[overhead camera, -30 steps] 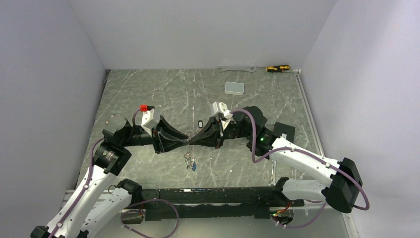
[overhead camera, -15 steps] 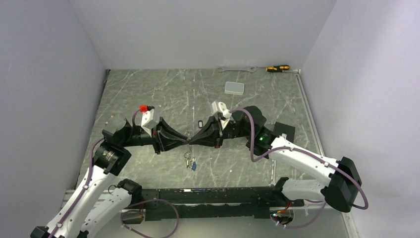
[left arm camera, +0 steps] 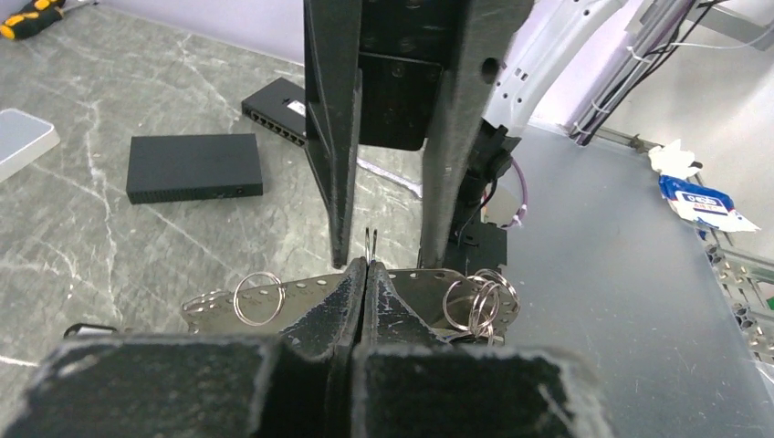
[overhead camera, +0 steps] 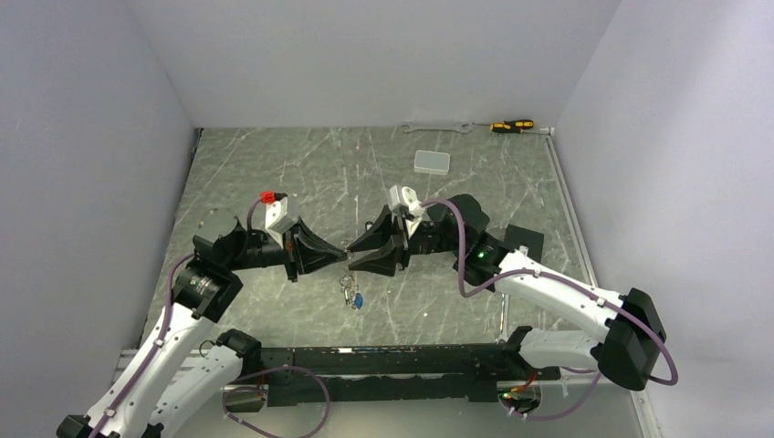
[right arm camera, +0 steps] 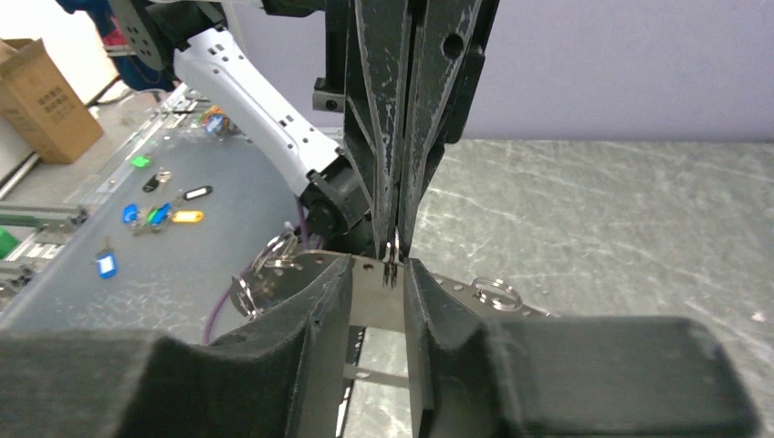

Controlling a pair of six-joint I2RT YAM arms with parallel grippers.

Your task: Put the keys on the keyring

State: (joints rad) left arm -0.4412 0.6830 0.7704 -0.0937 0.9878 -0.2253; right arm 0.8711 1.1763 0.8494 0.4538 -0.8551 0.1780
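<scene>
My left gripper (overhead camera: 339,256) is shut at mid-table, its tips (left arm camera: 367,266) pinching a thin silvery wire ring, the keyring (left arm camera: 370,241), seen edge-on. My right gripper (overhead camera: 356,255) faces it tip to tip and stands open, one finger on each side of that ring (right arm camera: 391,261) without touching it; nothing is between its pads (right arm camera: 377,272) but the ring's edge. Under the two tips hangs a bunch of small silvery keys (overhead camera: 350,292) with a blue tag (overhead camera: 357,301). A perforated metal strip (left arm camera: 411,285) carrying split rings (left arm camera: 256,297) shows just past the fingertips.
At the back wall lie a silver spanner (overhead camera: 436,128) and a yellow-black screwdriver (overhead camera: 511,125); a clear plastic box (overhead camera: 432,161) is nearer. A flat black box (left arm camera: 193,167) sits right of the grippers. Spare tagged keys (right arm camera: 160,215) lie on the grey shelf behind the arm bases.
The right gripper's jaws have spread apart and let go of the ring. The left gripper has closed fully on it. The key bunch still hangs in the same spot.
</scene>
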